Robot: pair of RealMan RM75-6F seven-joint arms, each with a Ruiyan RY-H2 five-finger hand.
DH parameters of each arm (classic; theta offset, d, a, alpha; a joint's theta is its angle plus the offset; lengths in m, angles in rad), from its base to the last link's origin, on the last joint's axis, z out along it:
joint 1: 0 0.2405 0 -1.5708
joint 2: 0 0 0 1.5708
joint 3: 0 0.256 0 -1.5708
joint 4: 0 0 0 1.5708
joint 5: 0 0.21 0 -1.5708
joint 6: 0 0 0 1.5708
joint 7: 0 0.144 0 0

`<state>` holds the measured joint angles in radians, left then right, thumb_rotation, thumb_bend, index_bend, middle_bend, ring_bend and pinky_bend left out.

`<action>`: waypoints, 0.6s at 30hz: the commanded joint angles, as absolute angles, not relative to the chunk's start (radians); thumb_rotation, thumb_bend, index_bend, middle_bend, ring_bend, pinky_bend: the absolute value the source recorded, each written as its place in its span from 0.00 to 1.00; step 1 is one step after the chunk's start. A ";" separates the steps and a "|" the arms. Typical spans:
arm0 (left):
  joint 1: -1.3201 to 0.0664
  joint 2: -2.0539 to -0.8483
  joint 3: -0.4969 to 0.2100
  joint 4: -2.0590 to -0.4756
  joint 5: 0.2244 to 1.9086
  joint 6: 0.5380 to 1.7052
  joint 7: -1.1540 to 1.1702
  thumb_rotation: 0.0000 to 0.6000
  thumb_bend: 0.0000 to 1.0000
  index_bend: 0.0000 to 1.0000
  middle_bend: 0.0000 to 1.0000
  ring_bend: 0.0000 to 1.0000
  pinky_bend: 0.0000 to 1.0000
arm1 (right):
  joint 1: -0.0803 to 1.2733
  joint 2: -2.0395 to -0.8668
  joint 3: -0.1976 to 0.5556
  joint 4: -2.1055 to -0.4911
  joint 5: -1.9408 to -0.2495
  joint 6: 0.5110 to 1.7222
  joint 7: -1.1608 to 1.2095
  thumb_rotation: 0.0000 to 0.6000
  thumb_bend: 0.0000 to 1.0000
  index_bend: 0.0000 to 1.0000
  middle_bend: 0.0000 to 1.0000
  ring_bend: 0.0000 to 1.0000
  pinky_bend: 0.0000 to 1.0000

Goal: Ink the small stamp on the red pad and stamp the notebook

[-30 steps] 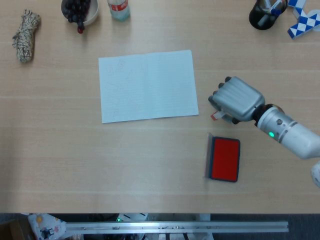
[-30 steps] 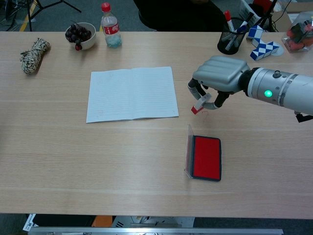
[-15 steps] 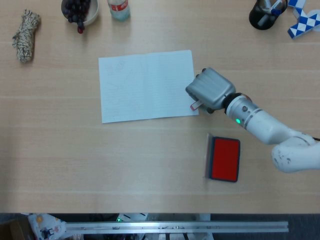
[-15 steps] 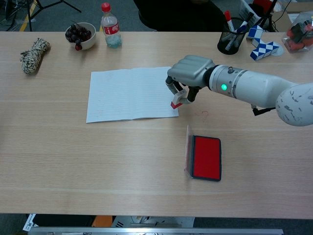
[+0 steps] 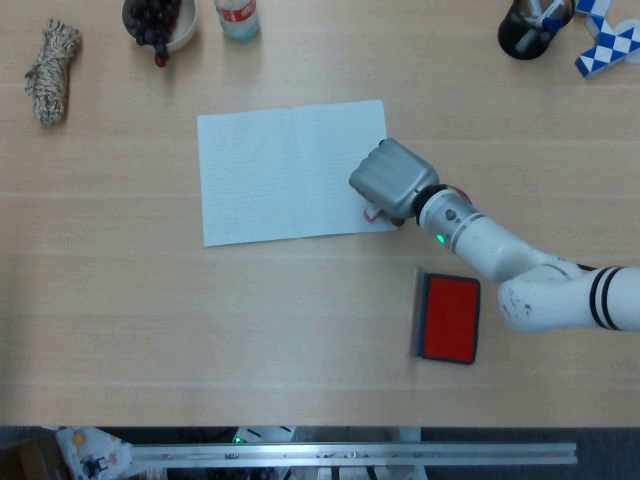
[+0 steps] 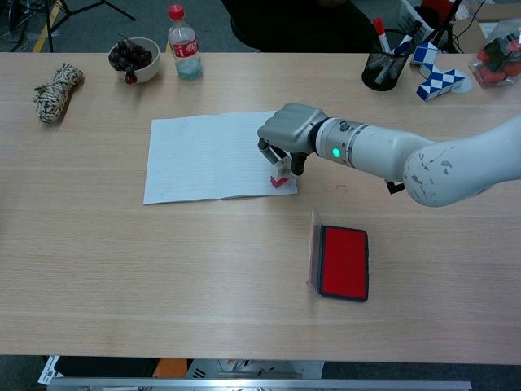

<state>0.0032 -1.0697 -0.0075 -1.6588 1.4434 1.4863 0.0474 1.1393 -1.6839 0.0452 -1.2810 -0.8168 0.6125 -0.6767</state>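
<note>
An open notebook [image 5: 290, 170] [image 6: 213, 154] with pale lined pages lies flat at the table's middle. My right hand [image 5: 388, 181] [image 6: 287, 134] hovers over its lower right corner, pinching the small stamp [image 5: 371, 213] [image 6: 278, 177], whose red base touches the page there. The red ink pad [image 5: 449, 317] [image 6: 343, 261] sits open to the lower right, its clear lid [image 6: 311, 248] standing up on the left side. My left hand shows in neither view.
Along the far edge stand a rope bundle [image 5: 50, 71], a bowl of dark fruit [image 5: 158, 22], a plastic bottle [image 6: 183, 44], a black pen cup [image 5: 529, 26] and a blue-white folding toy [image 5: 606, 35]. Faint red marks dot the wood [image 6: 341, 190] right of the notebook.
My right hand has carried the stamp leftward from beside the ink pad to over the notebook's lower right corner and lowered it onto the page.
</note>
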 commanded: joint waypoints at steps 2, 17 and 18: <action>0.002 -1.070 -0.009 -1.657 1.440 1.483 0.047 1.00 0.19 0.14 0.11 0.21 0.17 | 1.155 -1.709 0.039 -1.249 -0.803 0.606 -0.671 1.00 0.33 0.76 0.59 0.46 0.40; 0.005 -1.073 -0.008 -1.652 1.437 1.485 0.044 1.00 0.19 0.14 0.11 0.21 0.17 | 1.180 -1.753 0.011 -1.184 -0.787 0.603 -0.668 1.00 0.32 0.76 0.60 0.46 0.40; 0.005 -1.072 -0.008 -1.652 1.436 1.485 0.043 1.00 0.19 0.14 0.11 0.21 0.17 | 1.180 -1.753 0.011 -1.184 -0.787 0.604 -0.667 1.00 0.32 0.76 0.60 0.46 0.40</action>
<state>0.0053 -1.0725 -0.0083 -1.6518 1.4363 1.4848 0.0436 1.1800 -1.7533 0.0107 -1.1843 -0.7872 0.6044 -0.6671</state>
